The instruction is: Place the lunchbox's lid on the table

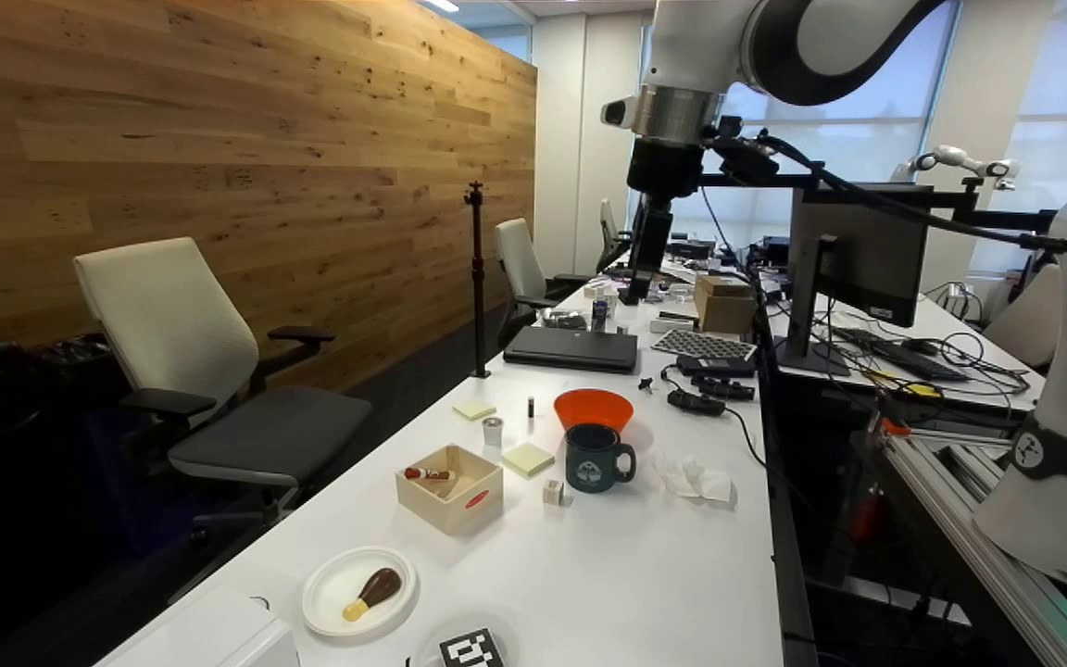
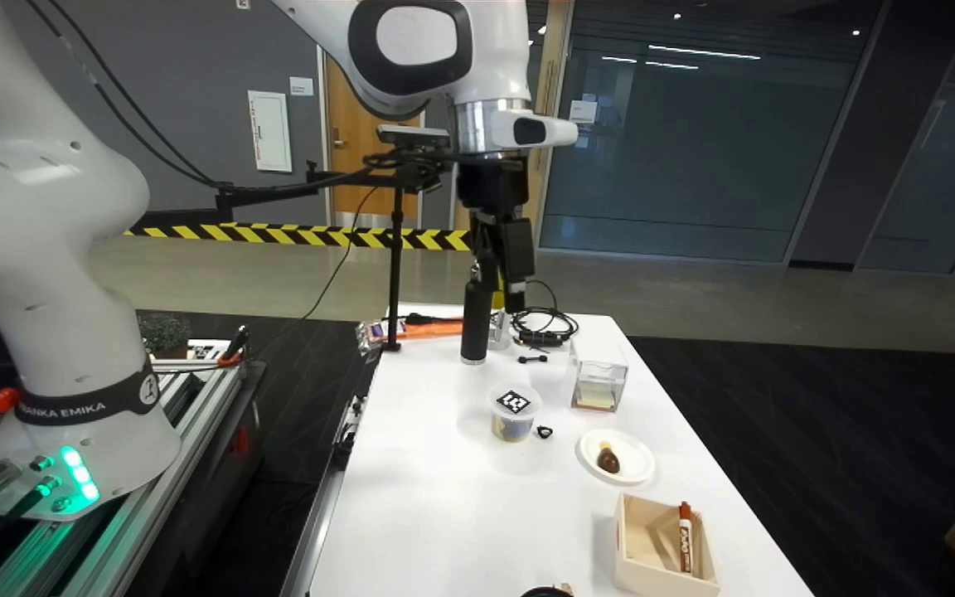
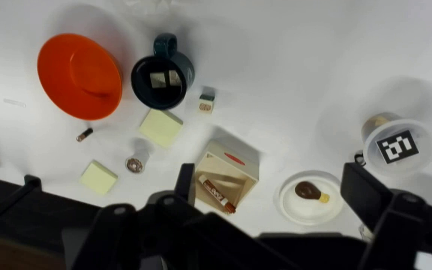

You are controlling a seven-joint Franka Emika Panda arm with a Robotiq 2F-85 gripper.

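The lid, a pale round cover with a black-and-white blocky square on top [image 2: 514, 402], sits on the lunchbox, a small translucent tub [image 2: 513, 429] with tan contents. In the wrist view the lid [image 3: 398, 146] covers most of the tub [image 3: 374, 125] at the right. In an exterior view only the lid [image 1: 471, 648] shows clearly, at the bottom edge. The tub stands on the white table [image 2: 436, 514]. My gripper [image 3: 270, 180] is open and empty, high above the table, its fingers pointing down. It also shows in both exterior views [image 1: 642, 278] [image 2: 501, 290]. Nothing touches its fingers.
A white plate [image 3: 294, 213] with a brown bulb-shaped item is beside the tub. A tan box [image 3: 238, 157] holds a marker. A dark mug [image 3: 186, 69], an orange bowl [image 3: 84, 75], a transparent box [image 2: 598, 381] and a black bottle [image 2: 475, 323] stand on the table.
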